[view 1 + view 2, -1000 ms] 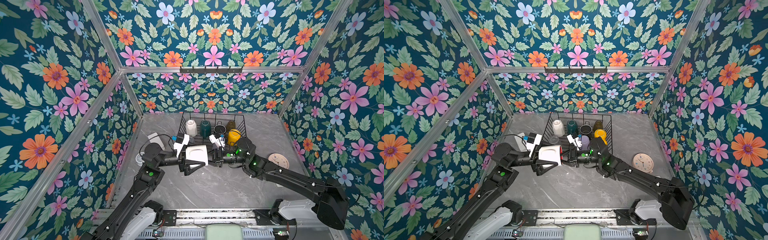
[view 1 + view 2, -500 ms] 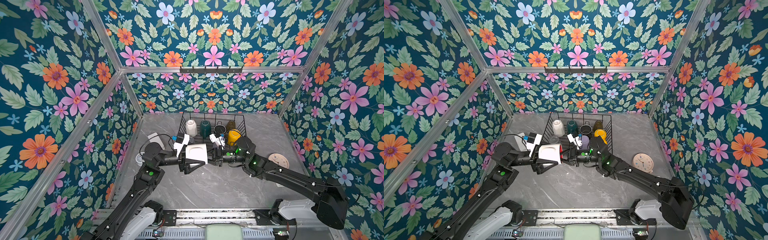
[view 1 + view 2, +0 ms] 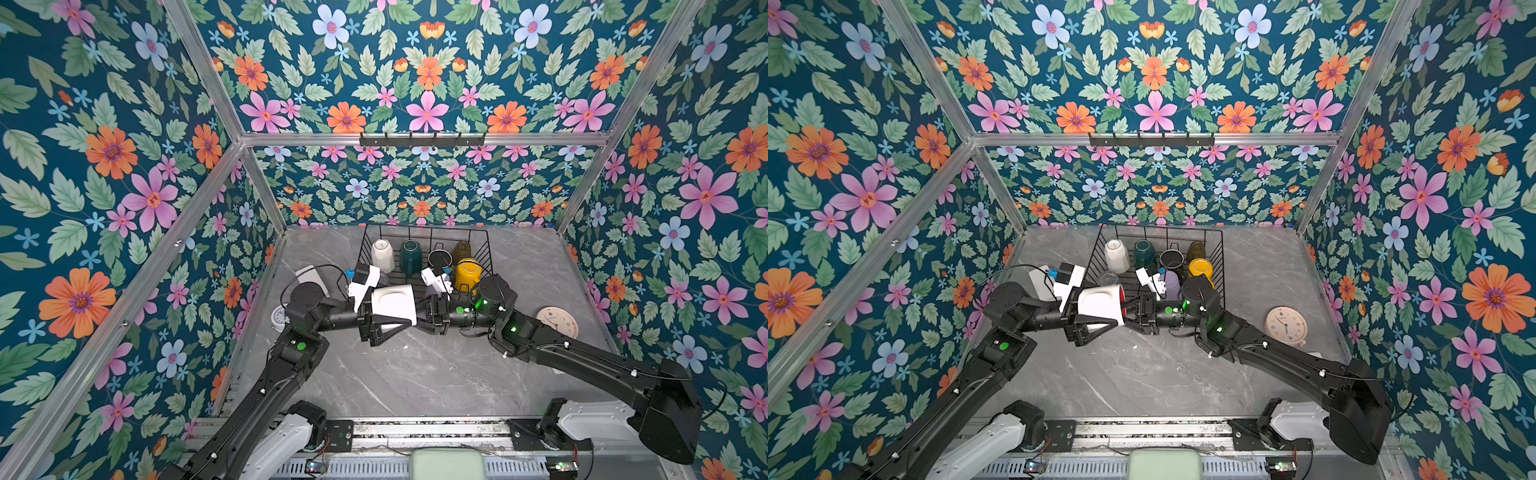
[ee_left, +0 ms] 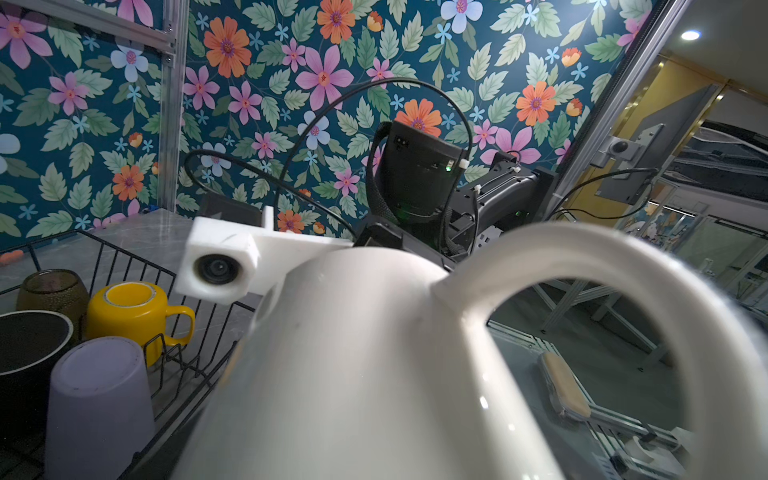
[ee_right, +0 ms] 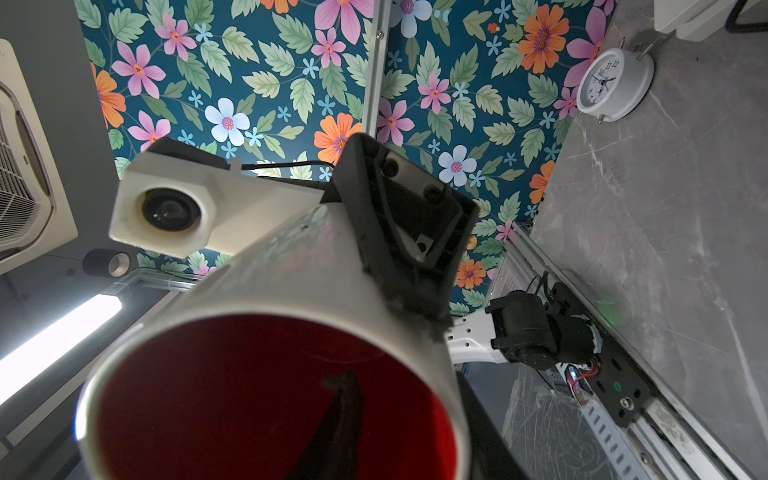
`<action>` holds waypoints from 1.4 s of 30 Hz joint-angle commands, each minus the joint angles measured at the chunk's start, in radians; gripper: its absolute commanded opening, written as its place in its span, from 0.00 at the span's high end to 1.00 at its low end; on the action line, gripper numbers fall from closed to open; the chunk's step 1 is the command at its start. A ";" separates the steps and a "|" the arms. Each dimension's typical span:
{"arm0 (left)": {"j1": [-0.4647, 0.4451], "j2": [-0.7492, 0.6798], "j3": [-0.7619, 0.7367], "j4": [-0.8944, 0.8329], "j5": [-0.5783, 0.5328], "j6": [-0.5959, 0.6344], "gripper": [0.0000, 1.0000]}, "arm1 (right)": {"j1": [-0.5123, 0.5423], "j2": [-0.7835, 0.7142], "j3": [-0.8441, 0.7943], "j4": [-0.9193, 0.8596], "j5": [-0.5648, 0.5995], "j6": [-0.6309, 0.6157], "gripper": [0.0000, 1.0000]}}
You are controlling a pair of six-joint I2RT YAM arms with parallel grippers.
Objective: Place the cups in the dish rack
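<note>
The white red-inside mug (image 3: pixel 390 303) hung sideways just before the black wire dish rack (image 3: pixel 484 253), clamped in the left pincer (image 3: pixel 401 311), with the right pincer (image 3: pixel 420 320) at its mouth, its grip impossible to judge, likely needing to back straight out without snagging

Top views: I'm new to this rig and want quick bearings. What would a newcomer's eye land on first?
First the loud floral wallpaper on every wall. Then, mid-scene, the white red-inside mug held sideways in the air by the left gripper, with the right gripper at its red mouth. Behind it, the black dish rack stands part loaded, the yellow mug brightest in it.
</note>
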 commanded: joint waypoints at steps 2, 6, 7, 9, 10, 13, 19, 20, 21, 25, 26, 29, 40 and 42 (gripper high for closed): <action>0.003 0.000 0.022 -0.021 -0.071 0.034 1.00 | -0.006 -0.040 -0.014 0.016 -0.023 -0.055 0.57; 0.003 0.001 0.043 -0.062 -0.076 0.054 1.00 | -0.040 -0.101 -0.053 -0.037 -0.004 -0.070 0.53; 0.004 0.000 0.044 -0.063 -0.082 0.054 1.00 | -0.053 -0.123 -0.064 -0.068 0.000 -0.081 0.53; 0.003 0.000 0.044 -0.064 -0.087 0.055 1.00 | -0.080 -0.175 -0.091 -0.129 0.034 -0.099 0.50; 0.002 0.001 0.048 -0.069 -0.085 0.054 1.00 | -0.097 -0.208 -0.105 -0.175 0.055 -0.117 0.49; 0.004 0.000 0.047 -0.077 -0.091 0.057 1.00 | -0.131 -0.320 -0.097 -0.468 0.180 -0.269 0.38; 0.003 0.005 0.075 -0.167 -0.146 0.102 1.00 | -0.133 -0.523 -0.069 -0.863 0.540 -0.496 0.06; 0.004 0.009 0.082 -0.183 -0.158 0.106 1.00 | -0.133 -0.544 -0.067 -0.895 0.576 -0.509 0.03; 0.004 0.018 0.097 -0.209 -0.171 0.115 1.00 | -0.132 -0.570 -0.067 -0.920 0.604 -0.521 0.01; 0.004 0.066 0.164 -0.342 -0.261 0.156 1.00 | -0.133 -0.630 -0.062 -0.992 0.686 -0.556 0.01; 0.004 0.083 0.183 -0.374 -0.288 0.161 1.00 | -0.133 -0.636 -0.058 -1.007 0.699 -0.559 0.01; 0.004 0.150 0.274 -0.519 -0.371 0.194 1.00 | -0.133 -0.648 -0.051 -1.037 0.721 -0.575 0.01; 0.002 0.493 0.594 -0.899 -0.560 0.261 1.00 | -0.132 -0.669 -0.054 -1.064 0.746 -0.598 0.01; 0.001 0.552 0.652 -0.951 -0.597 0.267 1.00 | -0.133 -0.687 -0.059 -1.071 0.750 -0.598 0.01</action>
